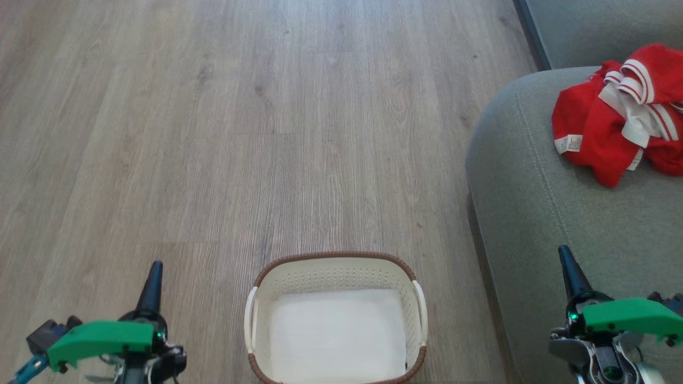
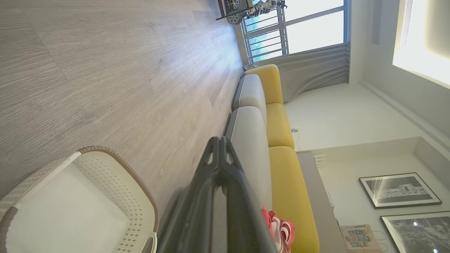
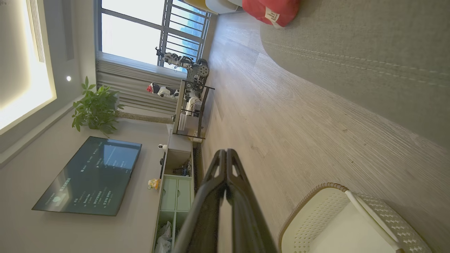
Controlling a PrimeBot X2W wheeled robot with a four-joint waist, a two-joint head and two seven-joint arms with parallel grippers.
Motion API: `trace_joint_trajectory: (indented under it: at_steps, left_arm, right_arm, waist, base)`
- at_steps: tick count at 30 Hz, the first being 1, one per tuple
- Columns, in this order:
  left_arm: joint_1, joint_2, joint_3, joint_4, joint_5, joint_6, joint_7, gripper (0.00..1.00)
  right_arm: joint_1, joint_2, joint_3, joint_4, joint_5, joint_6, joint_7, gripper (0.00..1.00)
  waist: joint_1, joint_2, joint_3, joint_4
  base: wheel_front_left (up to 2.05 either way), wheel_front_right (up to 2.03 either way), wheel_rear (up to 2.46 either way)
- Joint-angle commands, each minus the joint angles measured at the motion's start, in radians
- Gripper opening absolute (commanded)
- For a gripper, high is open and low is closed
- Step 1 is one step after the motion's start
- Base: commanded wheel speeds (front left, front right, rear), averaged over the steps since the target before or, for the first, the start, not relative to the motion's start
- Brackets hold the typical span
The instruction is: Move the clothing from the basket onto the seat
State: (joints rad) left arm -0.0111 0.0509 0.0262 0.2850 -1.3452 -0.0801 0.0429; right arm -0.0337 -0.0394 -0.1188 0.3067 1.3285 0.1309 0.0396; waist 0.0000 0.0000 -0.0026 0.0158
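Count: 1 basket (image 1: 335, 257), 1 heap of clothing (image 1: 597, 128) (no. of garments in it can't be told), 1 seat (image 1: 576, 229), 2 grippers. Basket stands on floor (image 1: 213, 133), its white bottom bare. Open floor ahead and to its left; seat's rounded edge near on its right, not touching. Clothing lies bunched on seat, back from that edge. Both the left gripper (image 1: 155, 269) beside basket and right gripper (image 1: 565, 258) at seat front have fingers pressed together, holding nothing. Clothing well apart from each.
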Motion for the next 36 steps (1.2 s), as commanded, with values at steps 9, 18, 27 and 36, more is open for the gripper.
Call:
trace_joint_trajectory:
  at_steps: [9,18,27,36]
  left_arm:
    - [-0.071,0.002,0.057,-0.038,-0.111,-0.026,0.031,0.00]
    - [-0.088,0.000,0.077,-0.039,-0.209,-0.042,0.057,0.00]
    - [-0.097,-0.001,0.089,-0.039,-0.263,-0.051,0.071,0.00]
    - [-0.097,-0.001,0.088,-0.039,-0.263,-0.051,0.071,0.00]
  right_arm:
    - [-0.063,-0.010,0.012,-0.048,0.119,0.000,0.033,0.00]
    - [-0.070,-0.011,0.007,-0.057,0.223,0.000,0.059,0.00]
    - [-0.074,-0.011,0.005,-0.062,0.280,0.000,0.074,0.00]
    - [-0.074,-0.011,0.005,-0.062,0.280,0.000,0.074,0.00]
  waist:
    - [0.0000,0.0000,0.002,-0.006]
    - [0.0000,0.0000,0.004,-0.012]
    - [0.0000,0.0000,0.006,-0.016]
    - [0.0000,0.0000,0.006,-0.016]
  base:
    - [0.00,0.00,0.00]
    - [0.00,0.00,0.00]
    - [0.00,0.00,0.00]
    - [0.00,0.00,0.00]
